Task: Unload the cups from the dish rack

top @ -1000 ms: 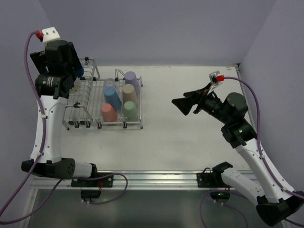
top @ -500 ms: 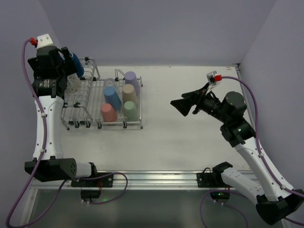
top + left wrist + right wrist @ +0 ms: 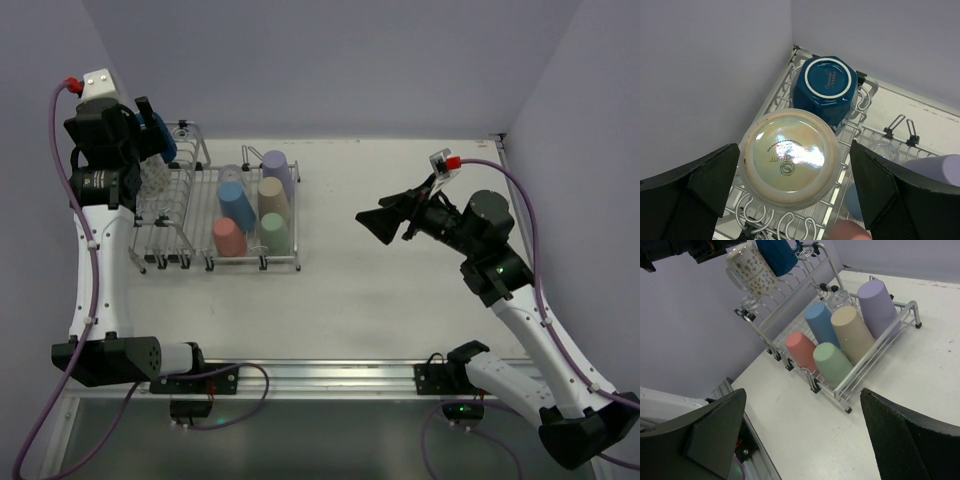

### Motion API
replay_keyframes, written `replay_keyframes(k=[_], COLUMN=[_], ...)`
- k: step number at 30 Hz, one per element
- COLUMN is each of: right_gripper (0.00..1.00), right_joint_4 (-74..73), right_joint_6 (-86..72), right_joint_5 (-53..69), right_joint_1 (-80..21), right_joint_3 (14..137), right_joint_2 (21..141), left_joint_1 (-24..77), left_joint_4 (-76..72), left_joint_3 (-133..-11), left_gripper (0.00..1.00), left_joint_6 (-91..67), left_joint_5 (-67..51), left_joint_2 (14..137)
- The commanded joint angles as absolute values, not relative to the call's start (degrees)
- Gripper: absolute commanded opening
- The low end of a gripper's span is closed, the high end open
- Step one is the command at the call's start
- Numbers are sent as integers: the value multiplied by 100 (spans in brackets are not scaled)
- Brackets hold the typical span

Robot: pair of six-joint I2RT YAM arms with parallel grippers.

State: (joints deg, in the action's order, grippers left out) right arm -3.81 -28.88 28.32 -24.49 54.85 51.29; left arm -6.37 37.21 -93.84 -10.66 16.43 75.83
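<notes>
Counter (image 3: 400, 290): white, lilac walls behind.
Dish rack (image 3: 190, 205): far-left part of counter.
Tumblers: blue tumbler (image 3: 235, 205), lilac tumbler (image 3: 279, 170), beige tumbler (image 3: 272, 197), pink tumbler (image 3: 229, 237), mint tumbler (image 3: 275, 233), tilted in flat section.
Mugs: dark blue mug (image 3: 825, 90), speckled mug (image 3: 789, 157), bottoms up at taller end.
Left claw (image 3: 794, 145): released, above both mugs.
Right claw (image 3: 372, 224): released, well right of rack.

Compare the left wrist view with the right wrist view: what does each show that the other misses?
Only the left wrist: the undersides of the dark blue mug and the speckled mug, each with a maker's stamp.
Only the right wrist: the beige tumbler and mint tumbler, the pink tumbler and blue tumbler whole rather than as slivers, the speckled mug's patterned side, and bare table beside the rack.
Both: the two mugs upended at the dish rack's taller end, and the lilac tumbler.
</notes>
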Motion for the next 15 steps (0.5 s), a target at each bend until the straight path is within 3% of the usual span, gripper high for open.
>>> replay_keyframes(k=[1,15], right_gripper=[99,99], right_joint_4=[-220,-246], right_joint_6=[-2812,-2795], right_joint_5=[2962,2962], right_joint_1=[-2505,-2531], right_joint_3=[5687,5695], right_joint_2=[5124,5168], left_joint_1=[-668,-677], left_joint_4=[3568,3305], left_joint_3=[-9308,-8842], left_gripper=[100,100], left_joint_6=[-826,-809], left_joint_5=[1651,1732], left_joint_2=[7488,7523])
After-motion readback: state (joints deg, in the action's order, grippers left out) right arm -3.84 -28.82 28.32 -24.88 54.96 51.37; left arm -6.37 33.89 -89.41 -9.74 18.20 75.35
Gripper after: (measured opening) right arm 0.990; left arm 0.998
